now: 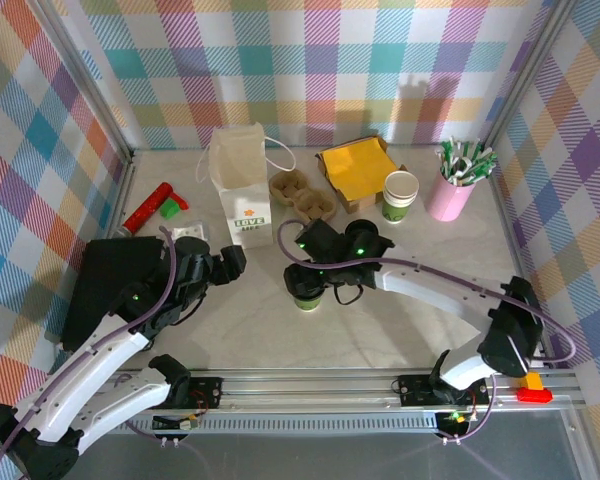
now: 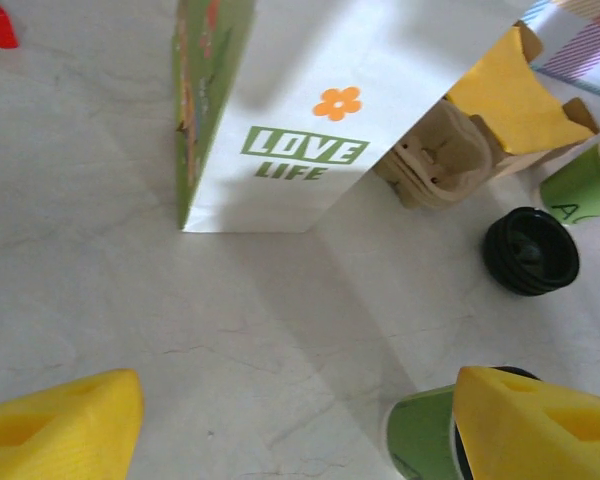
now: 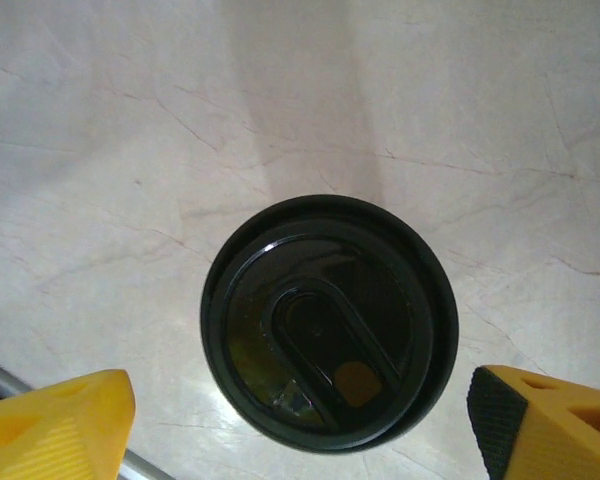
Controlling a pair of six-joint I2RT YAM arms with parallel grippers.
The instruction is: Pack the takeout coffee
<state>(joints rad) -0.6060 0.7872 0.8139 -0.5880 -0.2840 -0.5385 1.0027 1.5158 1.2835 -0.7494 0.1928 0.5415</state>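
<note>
So the lidded coffee cup (image 1: pixel 306 296) is sitting mid-desk (image 1: pixel 260 335), a bit toward the near edge, with the right gripper (image 3: pixel 296 405) hanging straight over its black lid (image 3: pixel 330 320), fingers spread wide either side, and the left gripper (image 2: pixel 295 425) close by on its left, also spread and holding nothing.

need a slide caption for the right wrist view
Right gripper open, jaws wide of the black lid, seen straight from above on the pale marbled table.
</note>
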